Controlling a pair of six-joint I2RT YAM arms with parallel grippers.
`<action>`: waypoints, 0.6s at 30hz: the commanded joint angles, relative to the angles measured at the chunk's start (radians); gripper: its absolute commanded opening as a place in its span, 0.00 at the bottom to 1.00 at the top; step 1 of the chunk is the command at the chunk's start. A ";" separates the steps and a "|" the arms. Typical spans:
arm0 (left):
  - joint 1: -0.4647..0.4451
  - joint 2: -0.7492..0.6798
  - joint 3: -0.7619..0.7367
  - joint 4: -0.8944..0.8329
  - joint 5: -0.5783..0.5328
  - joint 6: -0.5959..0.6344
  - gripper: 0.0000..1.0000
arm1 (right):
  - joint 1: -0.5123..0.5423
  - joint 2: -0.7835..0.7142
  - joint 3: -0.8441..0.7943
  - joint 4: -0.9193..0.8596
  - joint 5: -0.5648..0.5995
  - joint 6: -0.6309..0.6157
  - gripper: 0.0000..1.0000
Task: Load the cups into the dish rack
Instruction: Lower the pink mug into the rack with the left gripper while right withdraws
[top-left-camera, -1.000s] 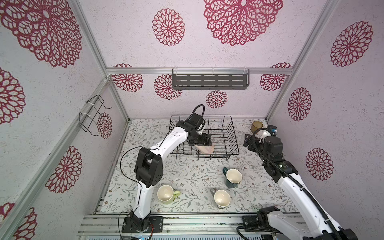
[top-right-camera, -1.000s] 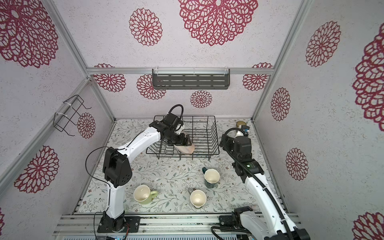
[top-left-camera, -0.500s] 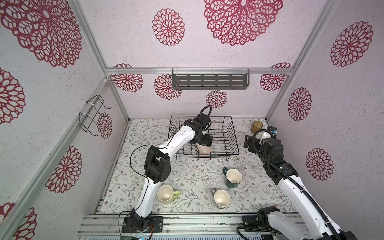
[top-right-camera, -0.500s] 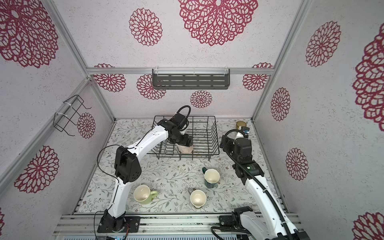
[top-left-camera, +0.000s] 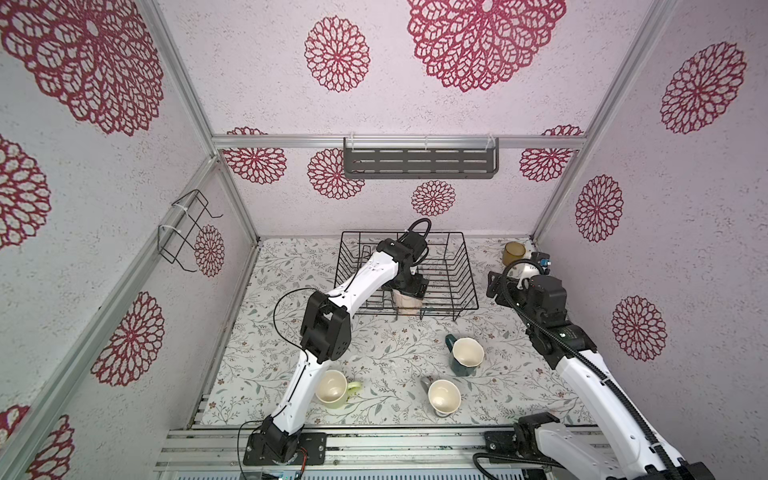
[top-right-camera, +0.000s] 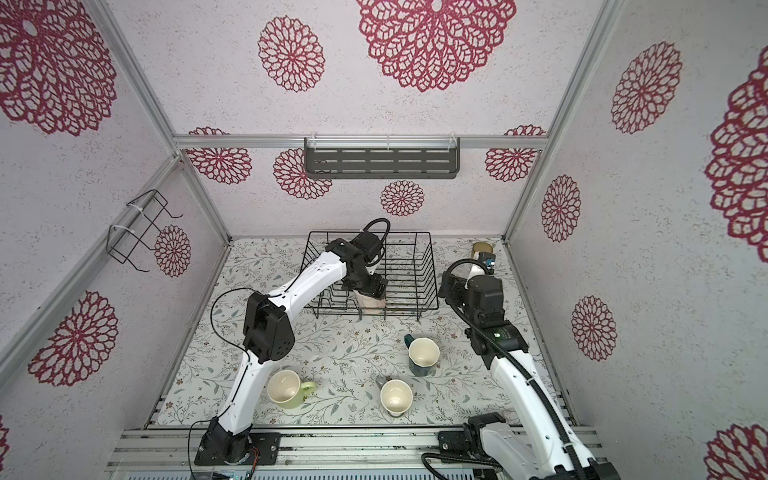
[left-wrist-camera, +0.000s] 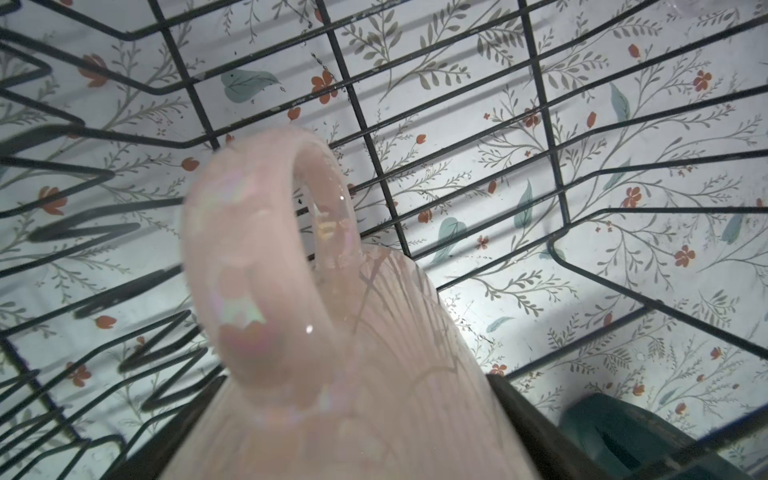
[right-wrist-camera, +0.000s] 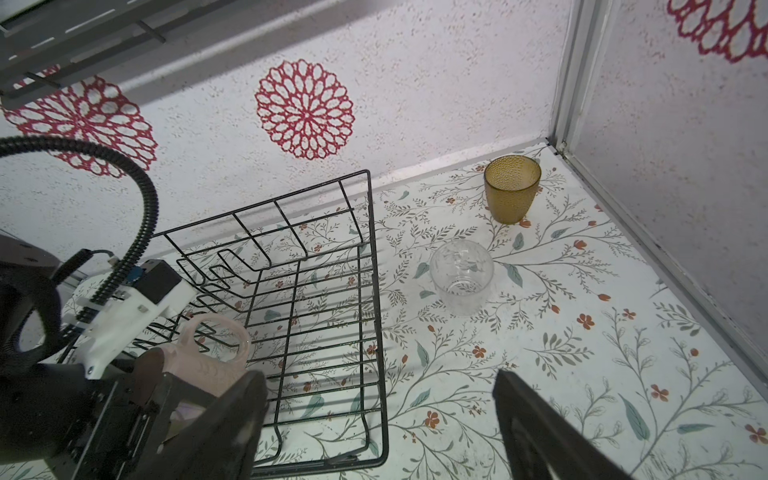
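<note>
Near edge of the bench (top-left-camera: 374, 345): a yellow-green mug (top-left-camera: 332, 386), a grey mug (top-left-camera: 444, 397) and, a little farther in, a teal mug (top-left-camera: 466, 355) are sitting mouth-up, not yet loaded.
Step in hand: the pink cup (top-left-camera: 409, 303) is going into the dish rack (top-left-camera: 467, 282), as I judge it.
Left gripper (top-left-camera: 411, 291): it is clamping the pink cup by its body, a finger on each side.
Pink cup, place: it is sitting inside the rack, just behind the rack's near edge and near its middle. Whether it is touching the wires I cannot tell.
Pink cup, axis: its long axis is running close to upright, and its handle loop is facing into the rack. Which end is down I cannot tell.
Next move: it is calling for settling the cup clear of the zigzag prongs, then letting go.
Right gripper (right-wrist-camera: 377, 374): it is hanging wide open and empty beside the rack's right side.
Far right corner: a clear glass (right-wrist-camera: 461, 278) is standing near the rack, with an amber cup (right-wrist-camera: 512, 189) beyond it.
</note>
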 joint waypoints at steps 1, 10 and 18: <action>-0.001 0.013 0.070 0.000 -0.037 0.040 0.56 | -0.004 -0.006 0.026 0.016 0.000 -0.023 0.88; -0.001 0.037 0.077 0.007 -0.051 0.049 0.75 | -0.005 0.001 0.020 0.017 -0.003 -0.029 0.88; -0.001 0.025 0.056 0.043 -0.032 0.040 0.84 | -0.004 0.011 0.019 0.011 -0.006 -0.031 0.88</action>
